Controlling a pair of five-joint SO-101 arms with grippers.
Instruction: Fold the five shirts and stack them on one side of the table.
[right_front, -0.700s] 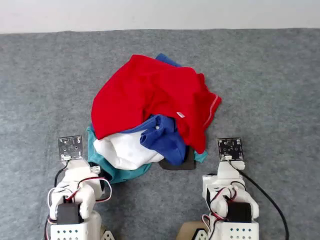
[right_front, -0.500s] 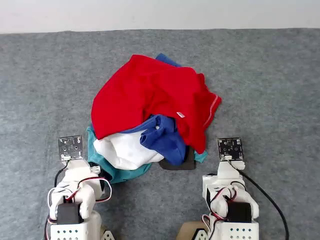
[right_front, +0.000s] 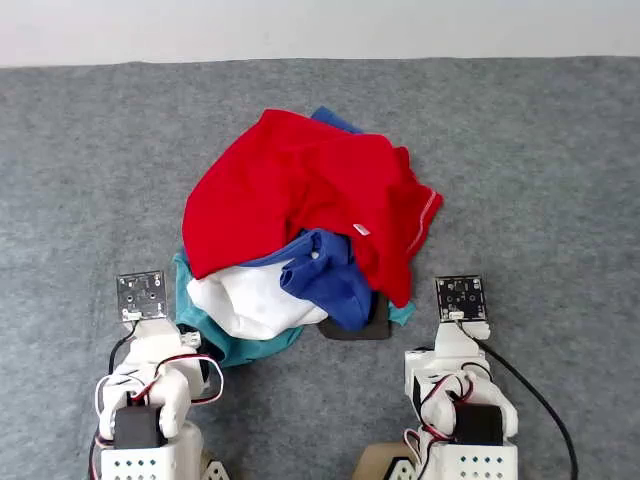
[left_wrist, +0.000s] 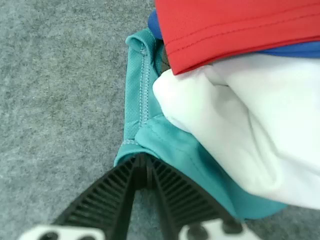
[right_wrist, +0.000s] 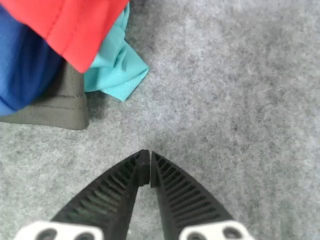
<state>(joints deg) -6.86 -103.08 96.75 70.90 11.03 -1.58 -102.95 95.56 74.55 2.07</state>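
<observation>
Nearest the arms' bases, the left gripper (left_wrist: 145, 172) has its fingers together, holding nothing, with the tips at the hem of the teal shirt (left_wrist: 145, 100); contact cannot be confirmed. The right gripper (right_wrist: 146, 167) is likewise closed and empty, over bare grey table (right_wrist: 240, 90). Beyond them, the shirts lie in one unfolded heap at mid-table: white shirt (right_front: 255, 300) and blue shirt (right_front: 330, 270) over the teal one, a dark shirt (right_wrist: 55, 110) beneath, and a red shirt (right_front: 290, 190) on top, farthest back.

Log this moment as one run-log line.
progress: nothing folded | pile: shirts heaped mid-table, red shirt on top | left gripper: shut, at edge of teal shirt | right gripper: shut, above bare mat
</observation>
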